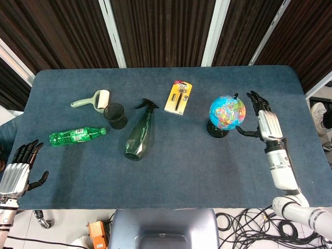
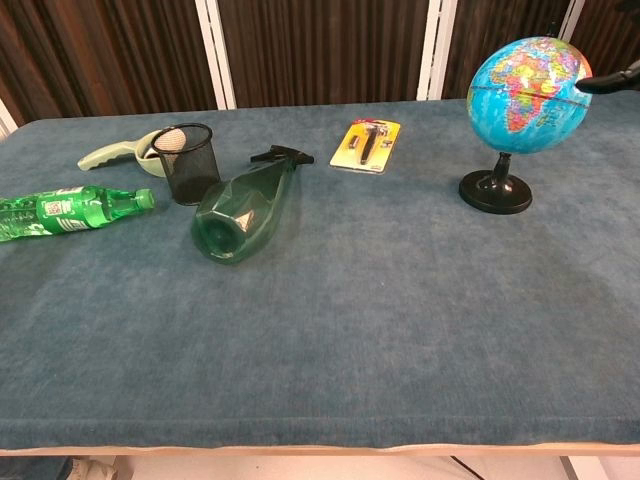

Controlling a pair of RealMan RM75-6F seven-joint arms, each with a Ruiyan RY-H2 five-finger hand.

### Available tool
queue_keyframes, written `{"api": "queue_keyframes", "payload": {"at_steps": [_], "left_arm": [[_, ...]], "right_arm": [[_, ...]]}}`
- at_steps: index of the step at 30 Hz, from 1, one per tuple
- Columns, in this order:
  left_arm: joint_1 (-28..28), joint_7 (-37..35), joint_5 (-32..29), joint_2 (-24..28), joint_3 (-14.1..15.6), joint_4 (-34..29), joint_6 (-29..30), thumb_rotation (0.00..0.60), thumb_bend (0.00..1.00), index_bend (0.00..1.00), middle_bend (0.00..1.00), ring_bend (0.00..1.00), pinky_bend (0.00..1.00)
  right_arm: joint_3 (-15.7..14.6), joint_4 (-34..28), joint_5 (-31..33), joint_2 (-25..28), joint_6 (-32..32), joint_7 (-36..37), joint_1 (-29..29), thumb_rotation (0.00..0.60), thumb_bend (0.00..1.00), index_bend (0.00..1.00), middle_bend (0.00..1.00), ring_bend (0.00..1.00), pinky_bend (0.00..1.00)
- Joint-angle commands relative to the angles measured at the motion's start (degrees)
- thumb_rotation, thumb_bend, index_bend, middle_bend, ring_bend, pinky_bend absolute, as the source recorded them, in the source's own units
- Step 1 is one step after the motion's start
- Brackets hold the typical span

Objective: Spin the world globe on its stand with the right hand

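Fingers (image 1: 255, 98) of the right hand (image 1: 262, 122) spread wide, thumb reaching toward the globe (image 1: 226, 111), holding nothing.

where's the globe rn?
Head view: the globe stands on the table's right half, right of the yellow card pack, with the right hand just beside it on its right. Chest view: upper right corner.

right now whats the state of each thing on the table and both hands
globe: upright on its stand, right hand's fingertip at its side
right hand: open, fingers spread beside the globe
left hand: open, holding nothing, at the table's near edge
spray bottle: lying on its side
green bottle: lying on its side, capped
mesh cup: upright
lint roller: lying flat
carded tool pack: lying flat, sealed
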Motion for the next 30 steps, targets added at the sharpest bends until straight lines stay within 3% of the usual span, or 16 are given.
{"api": "queue_keyframes", "payload": {"at_steps": [1,12,30], "left_arm": [[0.03,0.1,-0.11,0.08,-0.1,-0.07,0.08,0.6,0.35,0.0,0.0,0.0,0.0],[0.28,0.13,-0.23,0.23,-0.2,-0.24,0.42,0.6,0.35,0.0,0.0,0.0,0.0],[-0.33,0.81,-0.53,-0.26,-0.24,-0.05,-0.91,0.6,0.35,0.0,0.0,0.0,0.0]], "right_arm": [[1.36,-1.73,2.09,-1.46,-0.08,-3.09,1.62,0.6,0.13,0.0,0.0,0.0,0.0],[1.91,0.18,5.1,-4.24,-1.24,-7.75,3.78,0.6,0.13,0.0,0.0,0.0,0.0],[1.09,6.97,6.99,-3.71,-4.44,-5.09,2.67,0.6,0.13,0.0,0.0,0.0,0.0]]}}
